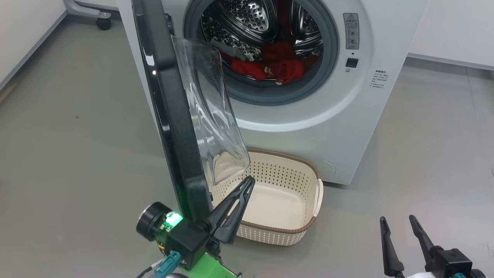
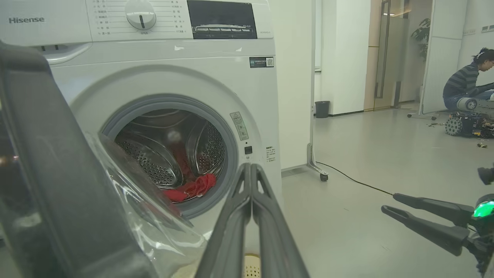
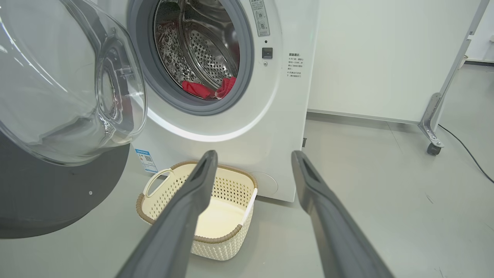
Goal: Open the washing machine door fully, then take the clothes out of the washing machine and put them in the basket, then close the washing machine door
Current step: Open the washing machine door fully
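The washing machine stands square ahead, white front facing us, round mouth wide open. The washing machine door is swung out on its left-side hinge and stands almost edge-on in the head view, its black ring running from the machine's front down towards the robot, glass bowl bulging to the right. Down on the floor sits the basket, tight against the foot of the machine under the opening, long axis lying along the machine's front, a white handle at each short end. The door's bowl hangs over its left end. Deep in the drum, the clothes lie in a red heap at the bottom, close behind the grey gasket. Now the left hand: fingers pressed together, gripping nothing, angled up and forward, tip just beside the bowl's lower edge; whether it touches, I cannot tell. The right hand sits low on the right over bare floor, fingers spread wide, pointing towards the machine, well apart from the basket.
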